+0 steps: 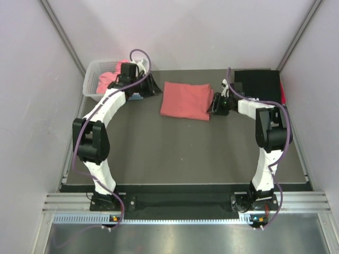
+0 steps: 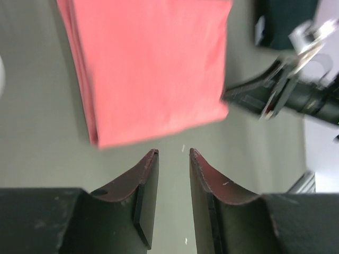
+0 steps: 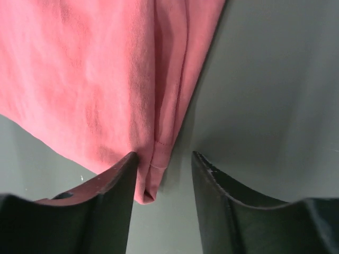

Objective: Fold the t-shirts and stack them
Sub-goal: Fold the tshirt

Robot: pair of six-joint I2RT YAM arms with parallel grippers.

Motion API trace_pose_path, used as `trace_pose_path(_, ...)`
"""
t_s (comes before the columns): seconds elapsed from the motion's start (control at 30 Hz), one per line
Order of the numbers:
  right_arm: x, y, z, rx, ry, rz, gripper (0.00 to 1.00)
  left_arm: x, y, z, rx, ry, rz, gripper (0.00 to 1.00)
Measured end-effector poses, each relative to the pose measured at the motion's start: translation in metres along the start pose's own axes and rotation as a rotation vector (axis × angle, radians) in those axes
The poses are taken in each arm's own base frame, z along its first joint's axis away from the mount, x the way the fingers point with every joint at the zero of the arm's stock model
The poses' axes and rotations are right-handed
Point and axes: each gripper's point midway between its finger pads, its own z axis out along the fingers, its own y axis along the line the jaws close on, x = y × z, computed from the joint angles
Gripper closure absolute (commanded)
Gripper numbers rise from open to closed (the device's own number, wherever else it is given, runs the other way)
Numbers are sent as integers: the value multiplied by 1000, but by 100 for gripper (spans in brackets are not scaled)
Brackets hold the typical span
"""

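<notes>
1. Closest to the tabletop is the right gripper (image 3: 164, 154). Its fingers are spread and not clamped on anything. One corner of the salmon-red folded cotton t-shirt (image 3: 90, 79) pokes in between them, brushing one finger with a clear gap to the other.
2. The left gripper (image 2: 174, 151) is let go too, with bare dark grey tabletop (image 2: 37, 132) showing between its fingers. It sits just off the salmon shirt's opposite end, not touching.
3. That shirt's long axis runs from one gripper to the other, so each arm faces a short end. The right arm is nearer. My guess is it only has to close on that corner, while the left has to reach in a bit.
4. Containers: a white plastic lattice basket (image 1: 91, 79) sits past the salmon shirt's left-arm end, with a crumpled pink t-shirt (image 1: 107, 79) inside. Past the right-arm end a flat black folded t-shirt (image 1: 257, 82) lies on the tabletop.
</notes>
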Motion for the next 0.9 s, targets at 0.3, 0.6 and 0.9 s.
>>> trace_pose_path(0.3,11,12,6,-115,-41,1,64,121,46,8,-138,220,-92,66)
trace_pose_path(0.6,20,15,11,-141,-40,50,100,102,43,-39,-241,91,-42,65)
trace_pose_path(0.9,67,10,-21,-106,21,40,100,131,40,-39,-167,157,-65,60)
